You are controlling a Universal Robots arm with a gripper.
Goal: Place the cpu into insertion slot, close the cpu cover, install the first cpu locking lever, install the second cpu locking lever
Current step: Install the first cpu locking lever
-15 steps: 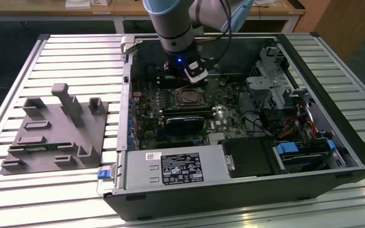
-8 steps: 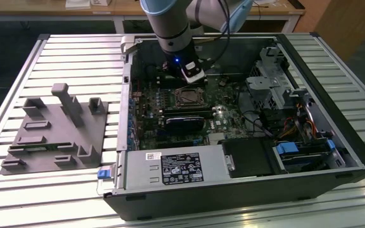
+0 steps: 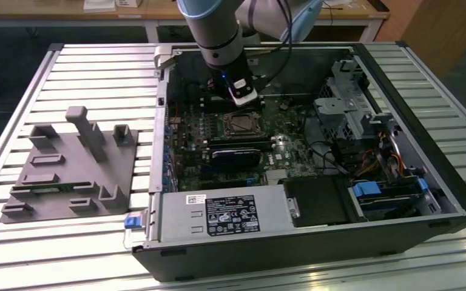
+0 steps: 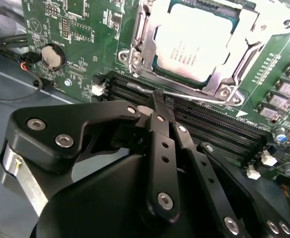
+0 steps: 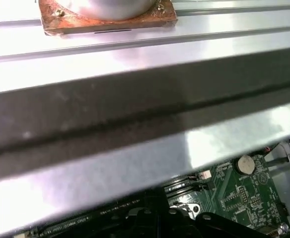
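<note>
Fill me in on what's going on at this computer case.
One robot arm reaches into the open computer case, its gripper low over the motherboard. In the second wrist view the cpu already sits in the insertion slot with the cpu cover closed over it. The fingers are pinched on a thin locking lever beside the socket.

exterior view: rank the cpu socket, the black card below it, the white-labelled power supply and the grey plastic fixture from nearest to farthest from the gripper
1. The insertion slot, on the board just below the gripper.
2. The long black card, further down the board.
3. The power supply, at the case's near edge.
4. The grey fixture, outside the case on the exterior view's left.
</note>
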